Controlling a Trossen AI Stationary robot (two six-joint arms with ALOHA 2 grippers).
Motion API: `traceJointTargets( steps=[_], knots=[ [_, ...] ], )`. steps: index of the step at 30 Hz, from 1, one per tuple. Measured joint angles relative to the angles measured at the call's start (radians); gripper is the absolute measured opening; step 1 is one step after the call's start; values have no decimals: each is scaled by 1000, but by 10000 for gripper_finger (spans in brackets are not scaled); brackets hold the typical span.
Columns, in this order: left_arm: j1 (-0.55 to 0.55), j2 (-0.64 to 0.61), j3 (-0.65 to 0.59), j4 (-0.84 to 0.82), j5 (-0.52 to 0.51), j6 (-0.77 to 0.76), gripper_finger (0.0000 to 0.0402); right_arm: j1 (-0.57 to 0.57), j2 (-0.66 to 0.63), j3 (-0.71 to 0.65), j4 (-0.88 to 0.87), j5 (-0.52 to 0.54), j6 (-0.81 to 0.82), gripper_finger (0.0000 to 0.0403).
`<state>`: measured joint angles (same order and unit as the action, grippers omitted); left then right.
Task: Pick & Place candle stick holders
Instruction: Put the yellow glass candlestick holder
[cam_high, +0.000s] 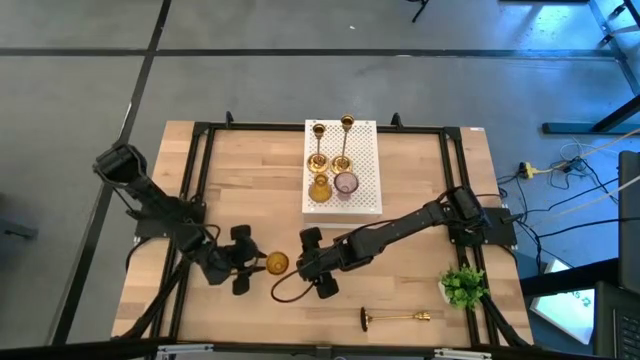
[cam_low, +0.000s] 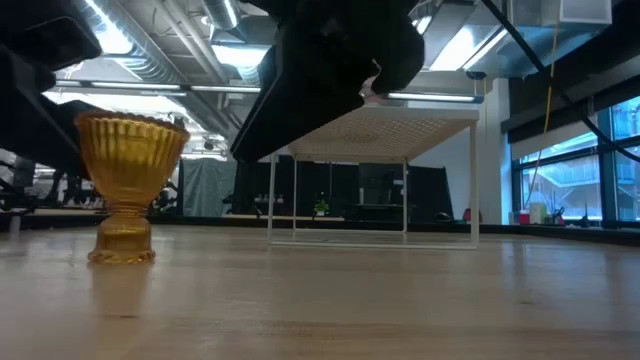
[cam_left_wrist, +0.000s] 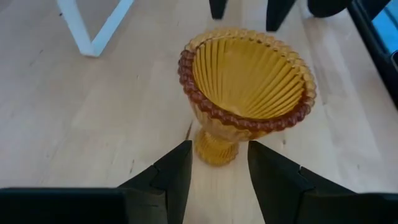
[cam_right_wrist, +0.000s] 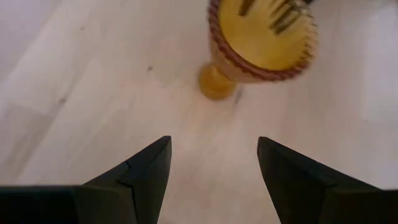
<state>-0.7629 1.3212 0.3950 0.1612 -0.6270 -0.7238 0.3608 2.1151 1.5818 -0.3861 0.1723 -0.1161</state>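
An amber glass candle stick holder (cam_high: 276, 263), goblet-shaped, stands upright on its foot (cam_left_wrist: 215, 153) on the wooden table between my two grippers. My left gripper (cam_high: 243, 262) is open on its left side, one fingertip on each side of the foot, with no touch showing. My right gripper (cam_high: 316, 263) is open on its right side, short of the holder (cam_right_wrist: 261, 37). Two brass holders (cam_high: 330, 140), an amber glass one (cam_high: 318, 188) and a purple glass one (cam_high: 346, 184) stand on the white perforated box (cam_high: 365, 190). Another brass holder (cam_high: 395, 318) lies on its side near the front edge.
The white box (cam_low: 375, 130) stands on thin legs at the table's far middle. A small green plant (cam_high: 462, 285) sits at the right front. A dark cable (cam_high: 285, 292) loops in the air beside my right gripper. A black frame (cam_high: 200, 180) borders the table top.
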Motion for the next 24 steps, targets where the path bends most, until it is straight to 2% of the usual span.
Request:
traceJointTargets(
  steps=[9, 15, 24],
  knots=[
    [68, 1, 0, 24, 89, 38, 148, -1, 0, 0, -41, -16, 25, 240],
    [106, 1, 0, 84, 125, 108, 148, -2, 0, 0, -99, 62, 53, 240],
    [176, 1, 0, 106, 216, 152, 148, -2, 0, 0, -155, 78, 105, 240]
  ],
)
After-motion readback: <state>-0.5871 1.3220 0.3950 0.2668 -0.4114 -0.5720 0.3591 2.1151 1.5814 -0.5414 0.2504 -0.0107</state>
